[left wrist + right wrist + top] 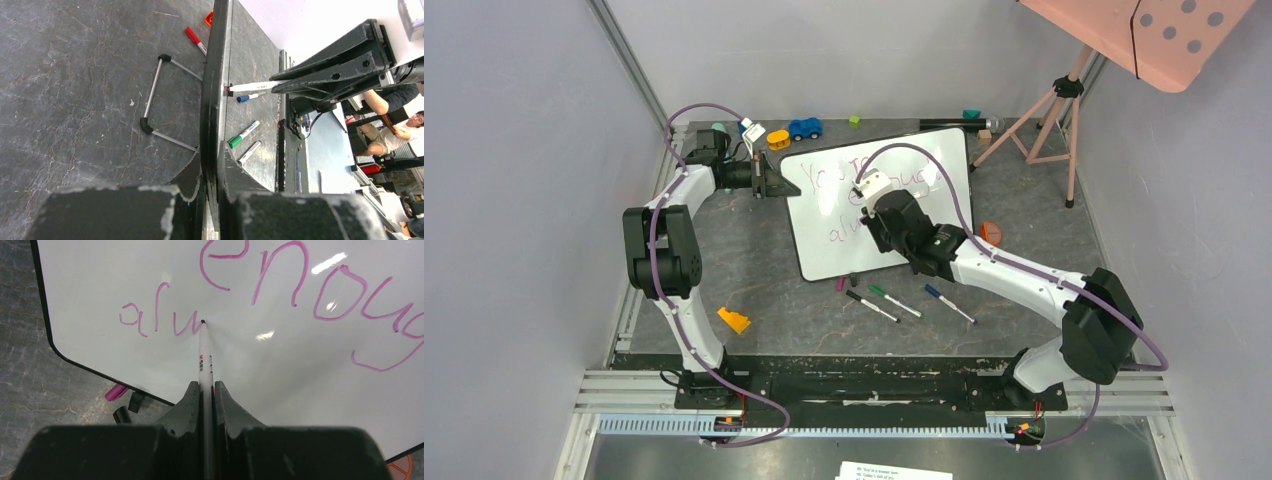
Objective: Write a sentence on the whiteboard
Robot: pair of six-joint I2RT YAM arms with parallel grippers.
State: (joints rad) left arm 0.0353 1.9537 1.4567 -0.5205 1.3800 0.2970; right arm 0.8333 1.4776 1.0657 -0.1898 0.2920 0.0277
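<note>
Top: board (939, 160) propped mid-table, left gripper (774, 185) clamped on its 9 o'clock edge; right gripper (871, 205) hiding part of the sentence (826, 181).
Left wrist: board edge-on, writing unseen.
Right wrist: jaws closed on marker (204, 355), tip touching after "alw" at 10 o'clock; "enoug" cut off at 2 o'clock. Probably mid-"always", the rest left.

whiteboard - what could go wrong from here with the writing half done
1. The left gripper clamps only one edge of the whiteboard, so pen pressure might swing it and skew the letters.
2. The marker sticks well out of the right gripper with its tip on the board; pressing harder could tilt it or slide it back.
</note>
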